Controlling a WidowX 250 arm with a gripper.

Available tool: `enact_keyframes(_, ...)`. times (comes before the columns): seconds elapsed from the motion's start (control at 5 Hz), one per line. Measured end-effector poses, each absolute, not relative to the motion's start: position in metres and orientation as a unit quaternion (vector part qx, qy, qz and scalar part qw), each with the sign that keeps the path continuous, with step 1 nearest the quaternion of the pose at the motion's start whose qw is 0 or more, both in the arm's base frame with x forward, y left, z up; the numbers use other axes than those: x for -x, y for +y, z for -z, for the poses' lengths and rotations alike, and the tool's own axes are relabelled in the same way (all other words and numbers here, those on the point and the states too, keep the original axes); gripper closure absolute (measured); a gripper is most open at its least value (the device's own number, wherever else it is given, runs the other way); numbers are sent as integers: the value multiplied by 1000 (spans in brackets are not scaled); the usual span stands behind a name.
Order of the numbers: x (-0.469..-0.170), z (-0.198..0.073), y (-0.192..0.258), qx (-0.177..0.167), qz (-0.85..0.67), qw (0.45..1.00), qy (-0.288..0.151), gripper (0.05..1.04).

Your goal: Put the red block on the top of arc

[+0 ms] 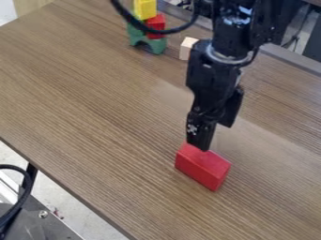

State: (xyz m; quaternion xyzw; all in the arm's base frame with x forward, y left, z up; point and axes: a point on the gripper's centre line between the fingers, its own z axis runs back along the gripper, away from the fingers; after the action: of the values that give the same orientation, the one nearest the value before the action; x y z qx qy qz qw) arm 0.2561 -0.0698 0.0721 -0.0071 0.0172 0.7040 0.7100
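**Seen on brown wood-grain table [87, 103]: plain red oblong block [202, 168]**

Lies right of centre in the near half, slanting down to the right, with flat faces in slightly different reds. Has the black two-finger gripper [203, 146] at its far edge; it is set wide and not yet holding the block. Sits well apart from the green arch-shaped block [155, 45] near the table's far edge.
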Motion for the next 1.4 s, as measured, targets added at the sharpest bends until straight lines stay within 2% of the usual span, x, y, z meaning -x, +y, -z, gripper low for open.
enact_keyframes(0.2, -249, -78, -70, 7, -707, 707, 11, 83)
enact_keyframes(0.4, -243, -70, -73, 12, -707, 706, 21, 83)
enact_keyframes(0.6, -241, -54, -80, 33, -696, 716, 44, 83)
enact_keyframes(0.8, -235, -29, -88, 80, -678, 727, 77, 83)
enact_keyframes(1.0, -238, -14, -87, 139, -692, 703, 88, 117)
enact_keyframes(1.2, -235, -14, -86, 141, -696, 698, 90, 374)
enact_keyframes(1.4, -245, -22, -87, 147, -680, 714, 81, 495)
